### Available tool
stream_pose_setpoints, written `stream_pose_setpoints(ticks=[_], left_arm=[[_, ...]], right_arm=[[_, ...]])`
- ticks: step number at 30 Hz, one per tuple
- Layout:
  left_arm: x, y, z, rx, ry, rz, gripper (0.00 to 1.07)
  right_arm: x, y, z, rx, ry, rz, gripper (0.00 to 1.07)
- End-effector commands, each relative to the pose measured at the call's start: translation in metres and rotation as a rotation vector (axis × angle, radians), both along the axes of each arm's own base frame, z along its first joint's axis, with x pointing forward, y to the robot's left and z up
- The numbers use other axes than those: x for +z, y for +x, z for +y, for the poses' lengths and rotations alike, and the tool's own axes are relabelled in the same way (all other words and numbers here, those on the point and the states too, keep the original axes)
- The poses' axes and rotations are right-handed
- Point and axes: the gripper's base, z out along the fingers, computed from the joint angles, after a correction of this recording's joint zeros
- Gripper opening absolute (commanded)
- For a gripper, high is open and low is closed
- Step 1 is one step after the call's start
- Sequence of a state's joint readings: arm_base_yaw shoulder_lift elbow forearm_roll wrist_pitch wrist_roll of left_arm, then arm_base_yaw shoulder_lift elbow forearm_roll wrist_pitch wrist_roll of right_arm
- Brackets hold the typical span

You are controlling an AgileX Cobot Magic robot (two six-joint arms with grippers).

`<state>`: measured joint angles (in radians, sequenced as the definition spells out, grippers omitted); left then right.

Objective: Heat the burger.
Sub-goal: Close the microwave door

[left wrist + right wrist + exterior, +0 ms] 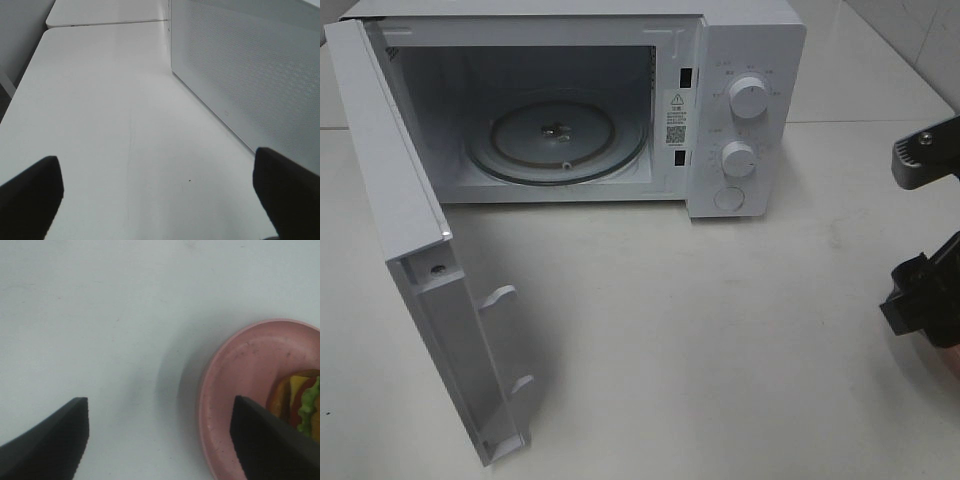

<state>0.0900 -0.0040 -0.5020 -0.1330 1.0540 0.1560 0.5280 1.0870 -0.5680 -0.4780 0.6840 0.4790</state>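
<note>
The burger (299,399) lies on a round pink plate (235,390). Only its edge shows in the right wrist view: bun, yellow cheese, red tomato and green lettuce. My right gripper (160,440) hangs above the plate's rim, open, with one finger (265,440) over the plate and the other over bare table. In the high view the right gripper (912,236) is at the far right edge, and a pinkish sliver of the plate (932,352) shows beneath it. My left gripper (160,200) is open over bare table, holding nothing.
A white microwave (745,110) stands at the back with its door (415,250) swung wide to the left and a glass turntable (560,140) inside. The door's mesh-patterned outer face runs beside the left gripper. The white table (700,340) stretches in front.
</note>
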Motion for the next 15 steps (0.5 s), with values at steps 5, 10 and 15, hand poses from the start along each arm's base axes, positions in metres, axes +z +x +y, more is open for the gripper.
stream_pose_setpoints(ticks=[5, 10, 15], left_arm=[[0.0, -0.002, -0.001, 0.002, -0.007, -0.03, 0.98], [0.0, -0.002, -0.001, 0.002, -0.007, -0.03, 0.98], [0.0, -0.002, -0.001, 0.002, -0.007, -0.03, 0.98]], right_arm=[[0.026, -0.022, 0.005, 0.116, 0.143, 0.041, 0.76], [0.044, -0.039, 0.005, 0.153, 0.223, 0.073, 0.76], [0.052, -0.052, -0.002, 0.152, 0.231, 0.062, 0.76]])
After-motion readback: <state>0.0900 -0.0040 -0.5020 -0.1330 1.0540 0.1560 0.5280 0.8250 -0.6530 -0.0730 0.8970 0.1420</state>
